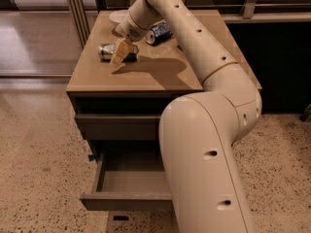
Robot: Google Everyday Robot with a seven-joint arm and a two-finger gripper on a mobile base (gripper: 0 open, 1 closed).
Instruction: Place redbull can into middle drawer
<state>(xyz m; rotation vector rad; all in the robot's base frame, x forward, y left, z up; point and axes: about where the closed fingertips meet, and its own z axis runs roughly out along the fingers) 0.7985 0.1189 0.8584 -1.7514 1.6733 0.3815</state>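
On the tabletop, the end effector is sitting at the redbull can, its grip impossible to tell. Likely light, thin-walled and slick, the can is asking for a gentle mid-body hold.

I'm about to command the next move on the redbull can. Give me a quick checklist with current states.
1. Middle drawer pulled out: ok, its interior is in view.
2. Redbull can located: ok, it lies on its side on the left of the cabinet top.
3. Gripper at the can: ok, it overlaps the can's middle.
4. Grasp secured: cannot tell.
5. Can lifted off the top: not ok, it rests on the surface.
6. Dark blue can out of the way: ok, it lies apart, further back and to the right.
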